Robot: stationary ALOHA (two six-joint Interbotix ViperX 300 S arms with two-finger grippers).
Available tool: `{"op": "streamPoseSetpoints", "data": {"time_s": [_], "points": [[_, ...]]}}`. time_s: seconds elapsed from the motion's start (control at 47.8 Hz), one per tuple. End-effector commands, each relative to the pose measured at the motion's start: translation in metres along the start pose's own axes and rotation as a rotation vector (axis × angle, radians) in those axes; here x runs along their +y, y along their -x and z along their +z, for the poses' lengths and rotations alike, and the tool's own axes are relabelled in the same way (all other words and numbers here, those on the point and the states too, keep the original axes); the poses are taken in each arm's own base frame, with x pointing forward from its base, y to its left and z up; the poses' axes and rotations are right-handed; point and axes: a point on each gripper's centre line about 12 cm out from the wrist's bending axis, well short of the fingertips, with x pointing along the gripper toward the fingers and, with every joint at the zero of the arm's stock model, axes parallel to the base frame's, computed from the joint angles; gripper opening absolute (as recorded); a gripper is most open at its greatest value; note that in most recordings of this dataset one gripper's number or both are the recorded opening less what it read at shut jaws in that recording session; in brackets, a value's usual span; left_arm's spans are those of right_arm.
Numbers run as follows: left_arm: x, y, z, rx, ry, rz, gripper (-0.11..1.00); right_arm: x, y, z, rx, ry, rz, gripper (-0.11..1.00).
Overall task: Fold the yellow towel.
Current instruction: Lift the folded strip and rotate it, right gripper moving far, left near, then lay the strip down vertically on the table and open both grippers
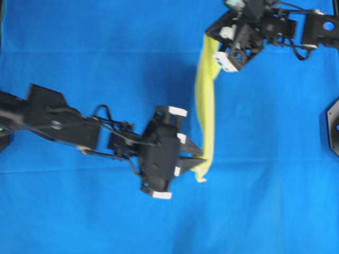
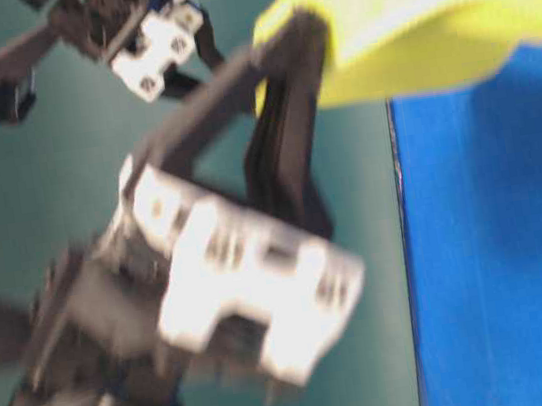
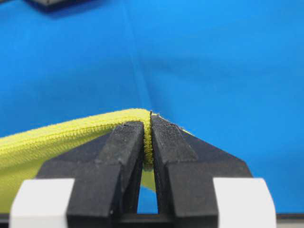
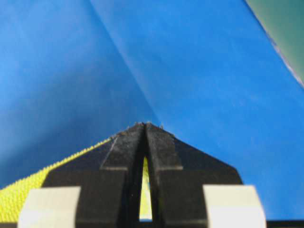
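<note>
The yellow towel (image 1: 204,106) hangs stretched in the air as a narrow strip between my two grippers, above the blue cloth. My left gripper (image 1: 200,155) is shut on its lower end, and a small yellow corner dangles past the fingers. In the left wrist view the hem of the yellow towel (image 3: 61,137) is pinched between the closed left gripper (image 3: 147,124). My right gripper (image 1: 211,38) is shut on the upper end. The right wrist view shows the towel (image 4: 19,199) trailing off lower left from the closed right gripper (image 4: 144,126). From table level the towel (image 2: 409,32) sags between them.
A large blue cloth (image 1: 106,53) covers the whole table under both arms. A black mount (image 1: 332,126) sits at the right edge. A teal wall (image 2: 45,174) stands behind the table in the table-level view.
</note>
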Motion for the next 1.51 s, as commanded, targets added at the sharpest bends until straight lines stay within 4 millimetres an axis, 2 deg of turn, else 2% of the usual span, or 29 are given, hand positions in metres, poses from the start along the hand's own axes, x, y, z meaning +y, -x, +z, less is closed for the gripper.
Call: {"op": "streamPoseSetpoints", "data": {"time_s": [0.0, 0.105, 0.209, 0.314, 0.418, 0.544, 0.669, 0.816, 1.004, 1.192, 1.485], "points": [[-0.012, -0.012, 0.029, -0.085, -0.022, -0.015, 0.04, -0.022, 0.021, 0.001, -0.043, -0.035, -0.044, 0.01], [-0.006, -0.037, 0.03, -0.09, -0.019, -0.002, 0.04, -0.027, 0.037, -0.014, -0.028, -0.039, -0.061, 0.01], [0.0, -0.055, 0.031, -0.093, -0.018, 0.011, 0.04, -0.031, 0.045, -0.027, 0.006, -0.04, -0.082, 0.01], [0.004, -0.068, 0.027, -0.089, -0.016, 0.017, 0.04, -0.032, 0.042, -0.039, 0.042, -0.034, -0.09, 0.01], [0.004, -0.071, 0.022, -0.078, -0.011, 0.016, 0.04, -0.03, 0.032, -0.043, 0.059, -0.03, -0.083, 0.01], [0.002, -0.067, 0.015, -0.062, 0.036, 0.011, 0.04, -0.024, 0.013, -0.038, 0.043, -0.02, -0.046, 0.01], [-0.003, -0.057, -0.007, -0.008, 0.085, 0.0, 0.04, -0.016, -0.011, -0.031, 0.017, -0.014, 0.0, 0.01], [-0.013, -0.038, -0.03, 0.028, 0.144, -0.014, 0.04, -0.005, -0.043, -0.017, -0.01, -0.006, 0.046, 0.01], [-0.024, -0.006, -0.065, 0.034, 0.261, -0.018, 0.04, 0.01, -0.075, -0.004, -0.026, 0.006, 0.083, 0.01], [-0.034, 0.018, -0.086, 0.031, 0.291, -0.029, 0.04, 0.017, -0.091, 0.002, -0.023, 0.013, 0.093, 0.01], [-0.032, 0.019, -0.088, 0.031, 0.285, -0.025, 0.04, 0.025, -0.091, 0.002, -0.026, 0.032, 0.109, 0.01]]}}
